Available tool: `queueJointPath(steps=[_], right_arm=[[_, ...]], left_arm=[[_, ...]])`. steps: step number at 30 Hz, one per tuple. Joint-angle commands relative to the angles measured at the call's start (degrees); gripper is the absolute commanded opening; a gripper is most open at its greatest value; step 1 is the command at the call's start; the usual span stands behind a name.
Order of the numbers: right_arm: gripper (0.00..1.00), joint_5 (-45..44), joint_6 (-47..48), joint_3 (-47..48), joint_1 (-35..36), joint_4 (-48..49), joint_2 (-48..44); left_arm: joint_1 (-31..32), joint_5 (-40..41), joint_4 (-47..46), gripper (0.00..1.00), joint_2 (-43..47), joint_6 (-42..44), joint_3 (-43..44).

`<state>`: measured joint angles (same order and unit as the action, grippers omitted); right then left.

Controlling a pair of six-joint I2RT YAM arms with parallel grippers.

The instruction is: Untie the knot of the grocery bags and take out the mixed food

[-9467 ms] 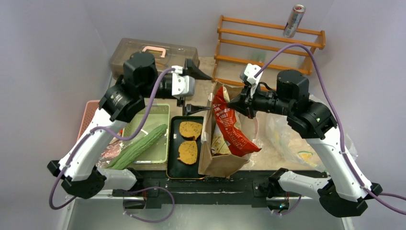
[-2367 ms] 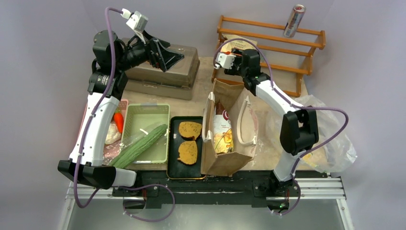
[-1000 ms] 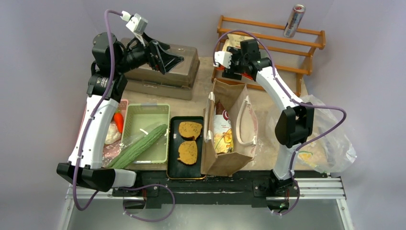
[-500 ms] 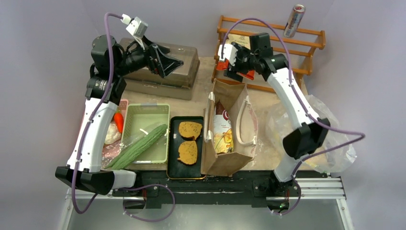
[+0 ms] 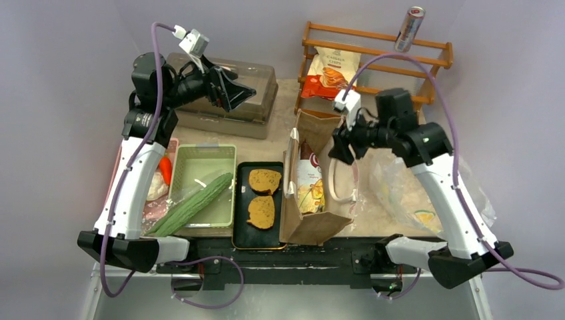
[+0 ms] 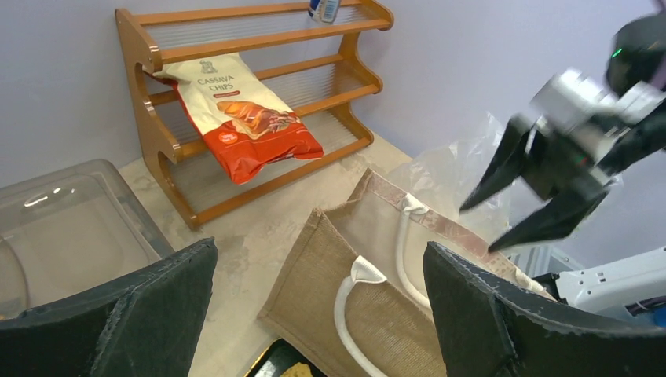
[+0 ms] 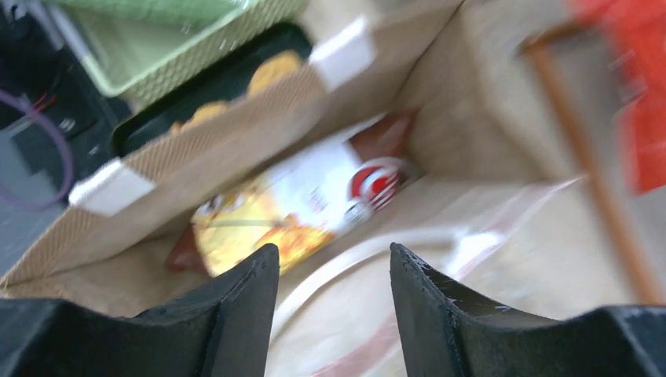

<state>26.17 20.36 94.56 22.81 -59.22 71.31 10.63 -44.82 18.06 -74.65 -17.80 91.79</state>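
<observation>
The brown paper bag [image 5: 313, 200] stands open at centre with an orange-white snack packet [image 5: 308, 181] inside, also seen in the right wrist view [image 7: 306, 200]. Another snack packet [image 5: 331, 70] lies on the wooden rack [image 5: 373, 63]. My right gripper [image 5: 332, 149] hangs open and empty over the bag's right handle [image 7: 369, 255], its jaws moderately apart. My left gripper [image 5: 241, 99] is wide open above the lidded case, holding nothing. Two toast slices [image 5: 263, 197] lie on a black tray. A cucumber [image 5: 193, 202] lies in the green basket. The transparent bag [image 5: 433, 193] lies at the right.
The grey-brown lidded case [image 5: 233, 100] stands at back left. A silver can [image 5: 408, 28] stands on the rack's top rail. A pink tray [image 5: 126, 160] at the left holds a carrot [image 5: 164, 169]. The green basket [image 5: 213, 153] touches the black tray [image 5: 240, 233].
My right arm swung back from the rack, leaving the snack packet on its shelf, and came down over the paper bag with its jaws wider. The left arm moved away from the bag.
</observation>
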Motion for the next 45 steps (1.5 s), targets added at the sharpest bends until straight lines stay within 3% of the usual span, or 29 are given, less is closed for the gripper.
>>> queueJointPath(steps=[1,12,18,21,24,27,30,34,38,41,45], right_arm=[[0.51,-0.15,-9.64,-11.97,1.95,-1.48,-1.38],[0.50,-6.43,-24.51,-24.48,5.50,17.20,1.54],[0.53,-20.44,-32.58,-29.69,11.46,26.40,1.91],[0.67,-27.05,-35.35,-31.44,14.32,29.40,2.96],[0.91,-30.53,-36.90,-32.46,15.05,31.13,4.82],[0.93,-30.45,-37.86,-33.72,15.08,33.26,6.41],[0.85,-30.77,-38.36,-34.87,15.13,33.92,8.60],[0.64,-29.48,-38.65,-34.43,15.12,33.06,11.16],[0.23,-26.36,-39.25,-32.05,15.08,32.46,9.54],[0.00,-27.37,-39.27,-29.13,15.08,29.60,7.19],[0.00,-27.92,-40.23,-24.50,15.15,25.78,3.89]], left_arm=[[-0.18,-1.23,-3.13,1.00,1.12,-2.56,-1.18],[-0.25,-0.32,-2.43,1.00,3.64,-3.91,-3.70],[-0.22,0.65,-1.72,1.00,5.39,-2.80,-5.50],[-0.26,0.46,-1.85,1.00,5.17,-2.84,-5.61],[-0.23,0.31,-1.98,1.00,5.02,-2.98,-5.48],[-0.26,0.13,-1.98,1.00,4.74,-3.18,-5.65],[-0.26,0.10,-2.22,1.00,4.41,-3.43,-5.74],[-0.22,0.15,-2.22,1.00,4.28,-3.18,-5.54],[-0.26,0.49,-0.79,1.00,5.03,-1.87,-5.66],[-0.26,0.49,-0.43,1.00,5.48,-1.54,-6.18],[-0.21,-0.26,-0.78,1.00,5.33,-1.29,-6.23]])
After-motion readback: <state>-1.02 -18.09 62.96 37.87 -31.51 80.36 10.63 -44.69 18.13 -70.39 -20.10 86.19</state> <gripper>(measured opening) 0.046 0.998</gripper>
